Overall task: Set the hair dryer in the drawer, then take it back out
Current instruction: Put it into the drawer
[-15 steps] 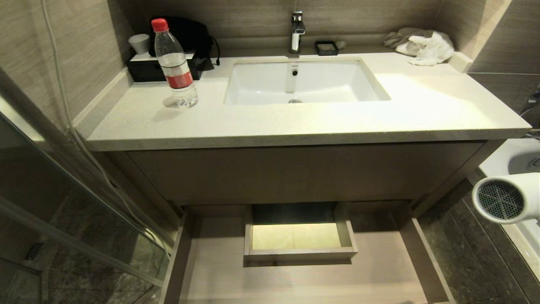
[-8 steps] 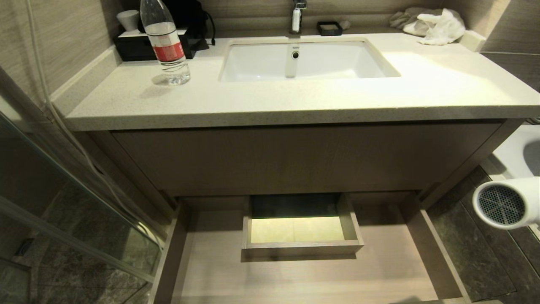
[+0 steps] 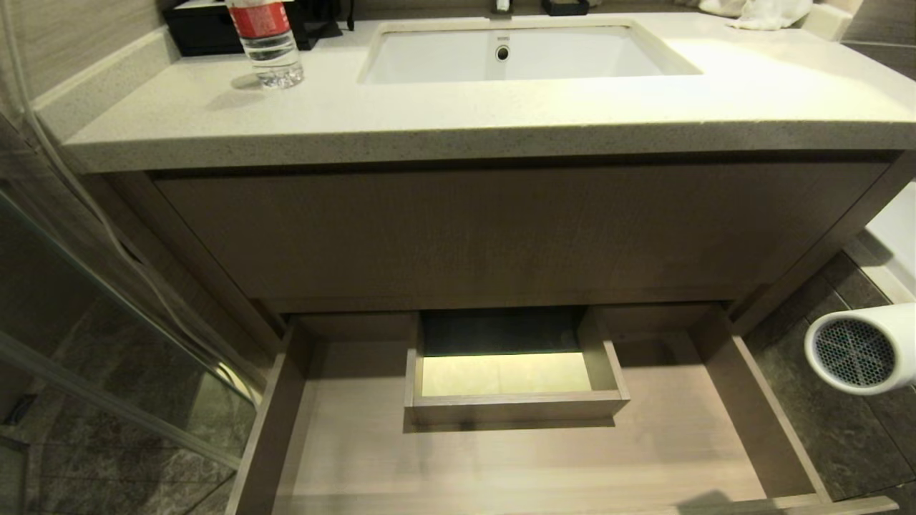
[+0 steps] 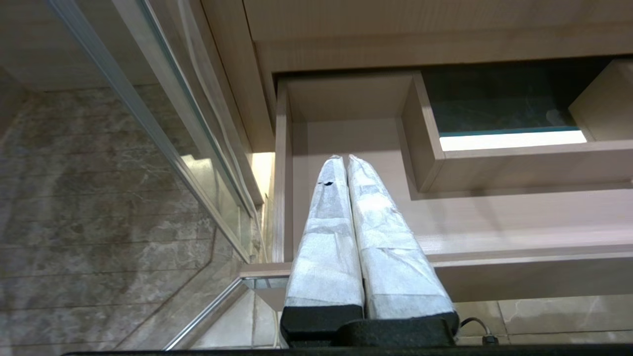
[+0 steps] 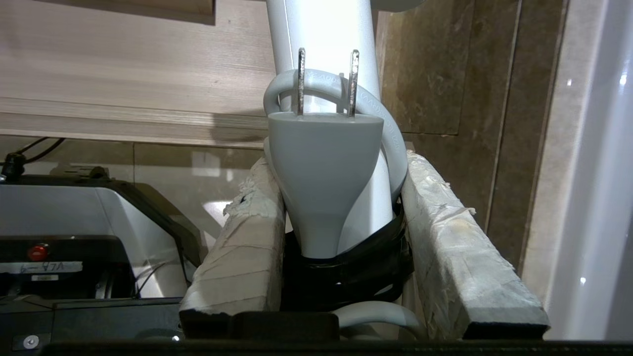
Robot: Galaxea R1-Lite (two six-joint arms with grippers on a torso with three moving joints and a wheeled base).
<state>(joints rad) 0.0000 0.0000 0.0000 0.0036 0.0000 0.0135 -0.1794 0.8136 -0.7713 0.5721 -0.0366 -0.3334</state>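
Drawer (image 3: pixel 515 458) stands pulled out beneath the vanity, its wood-grain floor bare and lit. A boxed cutout (image 3: pixel 515 372) sits at the middle of its rear portion, open through to a bright patch below.

Hair dryer (image 3: pixel 859 349) hangs outside the drawer, off its right side and over the dark stone floor (image 3: pixel 823 422), with its round mesh grille facing the head camera. It touches neither the drawer nor the floor.

Right hand (image 5: pixel 341 198) grips the dryer's white handle: the two wrapped fingers (image 5: pixel 247 232) press against it from either side. The cord is bundled and taped with black tape at the handle, and the grey plug (image 5: pixel 324 173) lies against the handle with both prongs pointing toward the dryer body. The right hand itself does not show in the head view.

Left hand (image 4: pixel 344 160) is seen only in its own wrist view, held above the drawer's left front corner. Its wrapped fingers (image 4: pixel 326 237) are pressed together with nothing between them.

Bench (image 3: pixel 465 107) above carries a white sink (image 3: pixel 515 57), a clear water bottle (image 3: pixel 265 43) with a red label at the left, and a white cloth (image 3: pixel 766 14) at the far right corner. A glass panel (image 3: pixel 107 372) borders the vanity on the left.
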